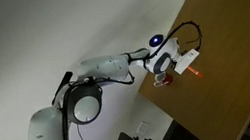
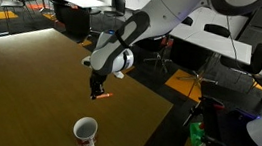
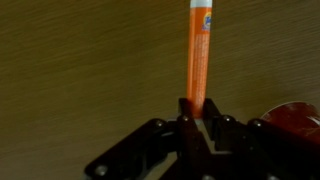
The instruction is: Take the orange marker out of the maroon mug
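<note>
My gripper (image 3: 197, 112) is shut on the orange marker (image 3: 199, 55), which sticks straight out from between the fingers over the brown wooden tabletop. In an exterior view the gripper (image 2: 96, 92) holds the marker (image 2: 103, 96) in the air, up and clear of the maroon mug (image 2: 85, 132), which stands upright on the table with its pale inside showing. In the wrist view only the mug's dark red rim (image 3: 291, 116) shows at the right edge. The gripper (image 1: 174, 69) and marker (image 1: 192, 66) also show in an exterior view; the mug there is hard to tell.
The brown table (image 2: 29, 81) ends at an edge on the right, near the mug. Beyond it stand office desks (image 2: 216, 38), chairs and cables on the floor (image 2: 230, 131). The robot base (image 1: 50, 138) sits off the table's edge.
</note>
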Motion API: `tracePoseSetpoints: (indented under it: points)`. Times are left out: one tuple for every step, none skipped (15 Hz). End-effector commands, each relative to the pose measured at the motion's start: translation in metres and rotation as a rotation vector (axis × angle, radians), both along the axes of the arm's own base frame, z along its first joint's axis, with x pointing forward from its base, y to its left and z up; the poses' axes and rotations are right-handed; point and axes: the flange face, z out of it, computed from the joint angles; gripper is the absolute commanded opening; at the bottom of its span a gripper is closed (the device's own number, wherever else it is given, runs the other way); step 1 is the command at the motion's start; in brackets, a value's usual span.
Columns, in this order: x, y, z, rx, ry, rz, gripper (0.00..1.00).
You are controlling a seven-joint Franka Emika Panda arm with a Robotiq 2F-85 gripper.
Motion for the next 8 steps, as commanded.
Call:
tracePoseSetpoints:
  points:
    - [0.013,-0.001,-0.008,0.006,-0.006,-0.017,0.05]
    - [0.014,0.001,-0.011,0.008,-0.002,-0.018,0.24]
    - [0.015,0.002,-0.012,0.008,-0.002,-0.016,0.44]
    - [0.016,0.003,-0.014,0.009,-0.002,-0.014,0.49]
    - [0.017,0.005,-0.014,0.010,-0.005,-0.009,0.58]
    - [0.018,0.008,-0.013,0.009,-0.006,-0.009,0.65]
    - [0.018,0.011,-0.010,0.007,-0.010,-0.004,0.73]
    - [0.017,0.013,-0.006,0.003,-0.015,0.004,0.80]
